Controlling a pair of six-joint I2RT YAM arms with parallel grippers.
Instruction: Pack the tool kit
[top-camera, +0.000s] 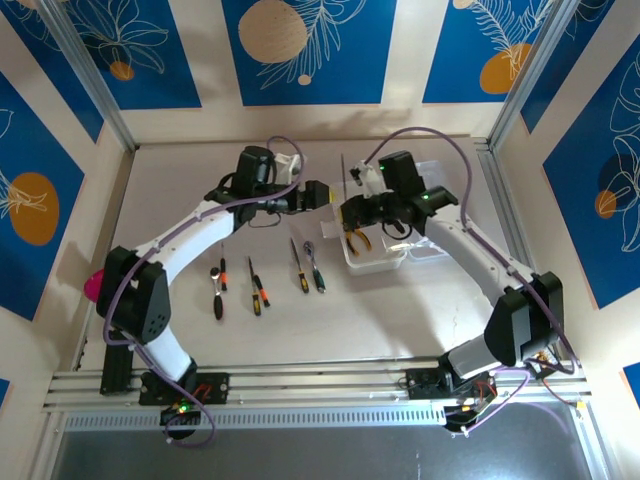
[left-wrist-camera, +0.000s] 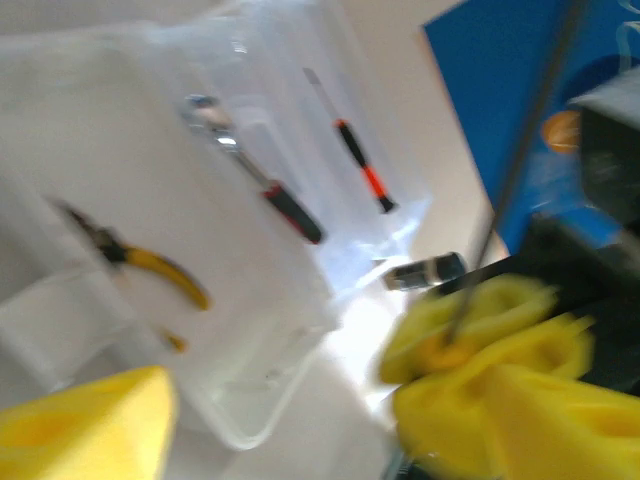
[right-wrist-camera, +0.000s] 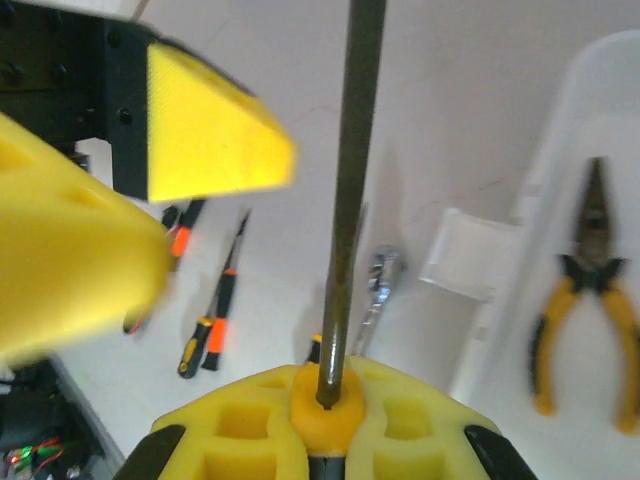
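Long screwdriver, dark steel shaft, yellow handle (right-wrist-camera: 345, 200): centre of the top view, long axis toward the frame's top, tip uppermost. Right gripper (right-wrist-camera: 322, 420) clamped on its handle; left gripper (top-camera: 328, 196) spread wide just left. Clear rectangular plastic box (top-camera: 388, 263) right (yellow-handled pliers (top-camera: 358, 240) inside); row of small screwdrivers and ratchets (top-camera: 256, 290) lower left
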